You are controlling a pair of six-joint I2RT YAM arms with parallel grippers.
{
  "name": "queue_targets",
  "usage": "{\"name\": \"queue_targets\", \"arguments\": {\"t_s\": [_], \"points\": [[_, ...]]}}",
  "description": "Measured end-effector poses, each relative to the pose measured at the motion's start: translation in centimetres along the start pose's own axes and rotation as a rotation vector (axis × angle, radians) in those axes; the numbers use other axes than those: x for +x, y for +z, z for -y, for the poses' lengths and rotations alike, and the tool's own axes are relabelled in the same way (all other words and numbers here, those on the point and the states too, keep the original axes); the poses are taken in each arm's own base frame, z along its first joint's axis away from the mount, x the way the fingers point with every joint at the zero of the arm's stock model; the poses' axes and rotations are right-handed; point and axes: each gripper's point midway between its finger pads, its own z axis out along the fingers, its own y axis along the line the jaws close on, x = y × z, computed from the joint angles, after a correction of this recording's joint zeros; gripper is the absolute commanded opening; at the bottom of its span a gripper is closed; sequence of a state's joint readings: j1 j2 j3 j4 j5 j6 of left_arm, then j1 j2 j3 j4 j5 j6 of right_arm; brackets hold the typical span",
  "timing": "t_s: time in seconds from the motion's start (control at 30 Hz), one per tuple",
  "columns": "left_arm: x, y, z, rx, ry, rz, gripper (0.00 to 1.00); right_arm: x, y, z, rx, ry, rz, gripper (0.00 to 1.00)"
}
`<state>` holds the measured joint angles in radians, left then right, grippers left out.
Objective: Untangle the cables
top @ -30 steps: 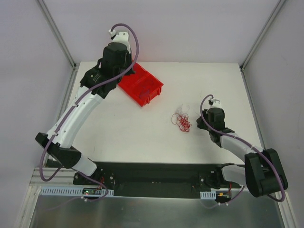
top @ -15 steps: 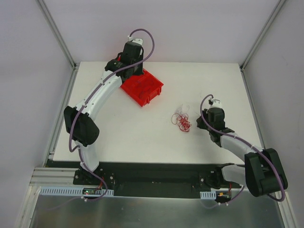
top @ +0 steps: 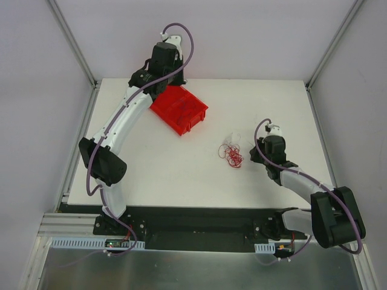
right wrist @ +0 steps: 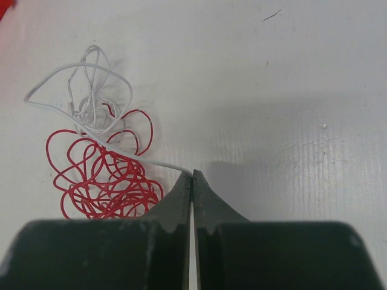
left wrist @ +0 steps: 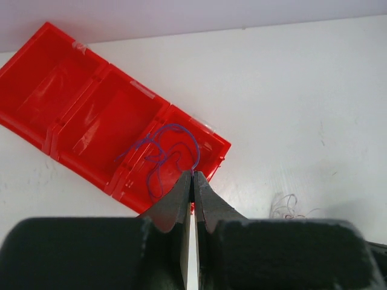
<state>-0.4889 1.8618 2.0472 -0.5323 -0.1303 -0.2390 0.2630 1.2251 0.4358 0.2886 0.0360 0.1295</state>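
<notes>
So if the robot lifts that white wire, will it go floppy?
Probably floppy yet springy: the white wire is very thin and lies in loose curls, so it would likely dangle and keep some curl. It looks light. Its loops cross the red wire, so that may get dragged along.

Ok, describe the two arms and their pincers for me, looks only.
Left arm and right arm: white tubular links with bulky black joint housings, a purple cable looping along each. Left pincer and right pincer: two black fingers tapering to points, notched inner edges.
</notes>
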Motion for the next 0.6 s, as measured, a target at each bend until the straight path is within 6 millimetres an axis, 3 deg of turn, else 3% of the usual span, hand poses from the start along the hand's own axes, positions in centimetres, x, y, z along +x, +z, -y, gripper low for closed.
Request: {"name": "queue_targets", "arguments": {"t_s": [0.17,0.4,0.6], "points": [[-1.7,-0.6,0.7,0.030,-0.003,0.045,0.00,-0.1,0.0,0.0,0.000,0.000,0.001,0.00],[-1.7,-0.5,0.9,0.043,-0.003,0.045,0.00,-0.1,0.0,0.0,0.000,0.000,0.001,0.00],[1.4,0.9,0.0,0.012,0.005,-0.023,0.00,0.0,0.0,0.0,0.000,0.000,0.000,0.00]]}}
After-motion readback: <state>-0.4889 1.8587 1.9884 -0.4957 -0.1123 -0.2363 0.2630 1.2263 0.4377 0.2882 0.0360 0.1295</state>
